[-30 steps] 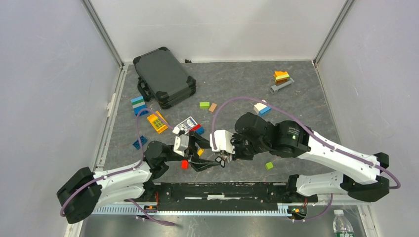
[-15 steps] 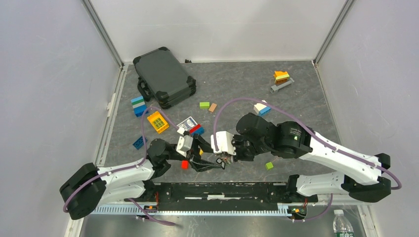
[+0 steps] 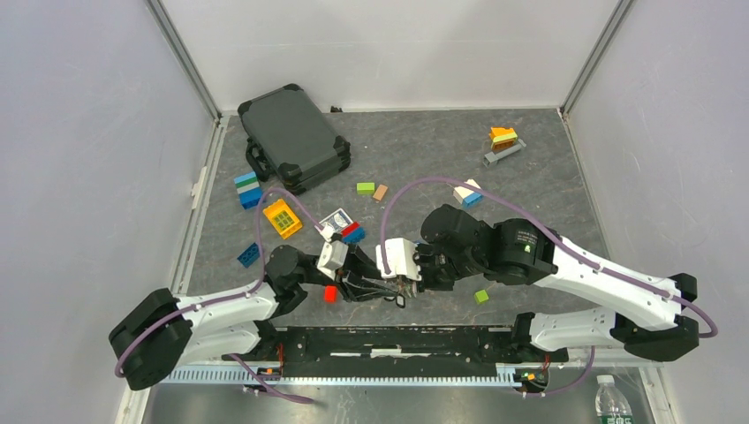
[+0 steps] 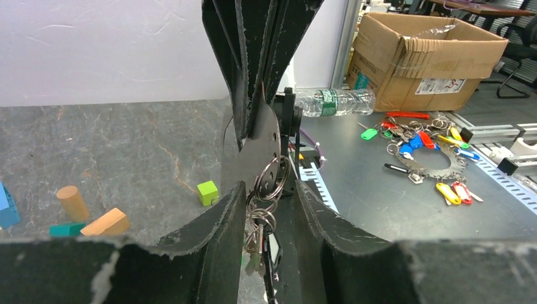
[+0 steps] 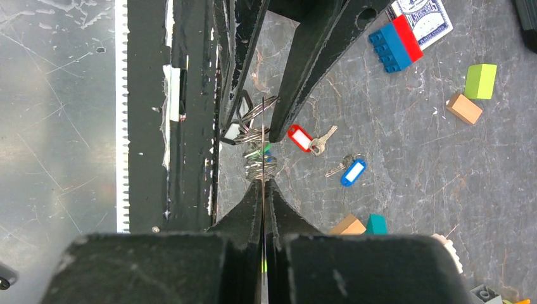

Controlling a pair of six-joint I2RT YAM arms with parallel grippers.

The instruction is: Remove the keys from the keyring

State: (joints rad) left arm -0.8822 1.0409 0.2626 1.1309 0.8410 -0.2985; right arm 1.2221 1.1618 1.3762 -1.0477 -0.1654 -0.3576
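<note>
My right gripper (image 5: 263,185) is shut on the edge of the keyring (image 4: 263,145), a thin grey metal piece held upright above the table's near edge. A bunch of small rings and keys (image 4: 269,218) hangs from it, one with a green head (image 5: 263,151). My left gripper (image 4: 271,187) reaches in from the left. Its jaws stand on either side of the bunch, the left finger close against the rings and a gap showing on the right. In the top view both grippers (image 3: 375,287) (image 3: 400,290) meet front centre. A red-headed key (image 5: 297,137) and a blue-headed key (image 5: 352,172) lie loose on the table.
A black case (image 3: 294,137) sits at the back left, and a playing-card box (image 3: 336,221) lies behind the left gripper. Coloured bricks are scattered around, with a green cube (image 3: 481,297) near the right arm. The black rail (image 3: 397,340) runs just below the grippers.
My left gripper has stayed by the hanging bunch and its jaws have narrowed around it. The right gripper has held still, shut on the keyring.
</note>
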